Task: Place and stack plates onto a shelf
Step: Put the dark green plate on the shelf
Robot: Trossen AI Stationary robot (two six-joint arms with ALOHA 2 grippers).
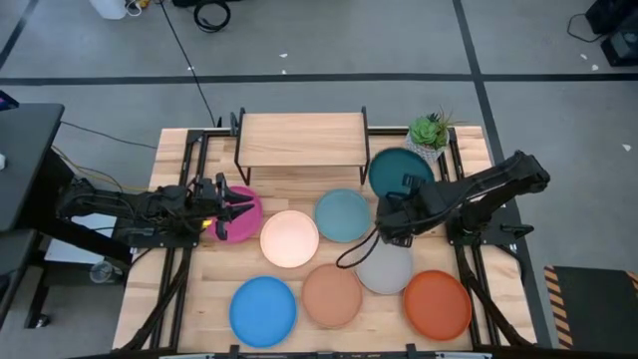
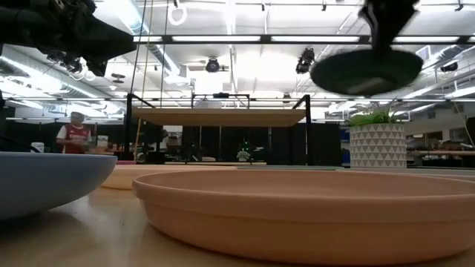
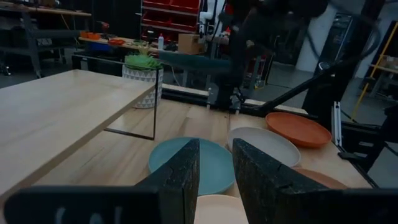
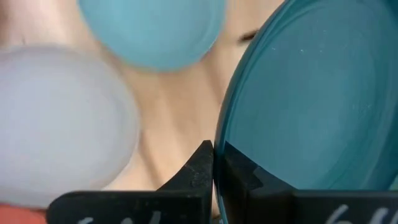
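Dark teal plate (image 1: 397,170) hangs level in right gripper (image 1: 403,196).

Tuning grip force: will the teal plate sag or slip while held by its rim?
Teal plate hangs level in the low view from a rim pinch by the right gripper, so probably stiff. Its matte surface suggests fair grip. One-sided hold may let it pivot if jerked.

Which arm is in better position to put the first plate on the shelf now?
The right arm, probably: its gripper already holds the dark teal plate lifted beside the shelf. The left gripper is only over the magenta plate.
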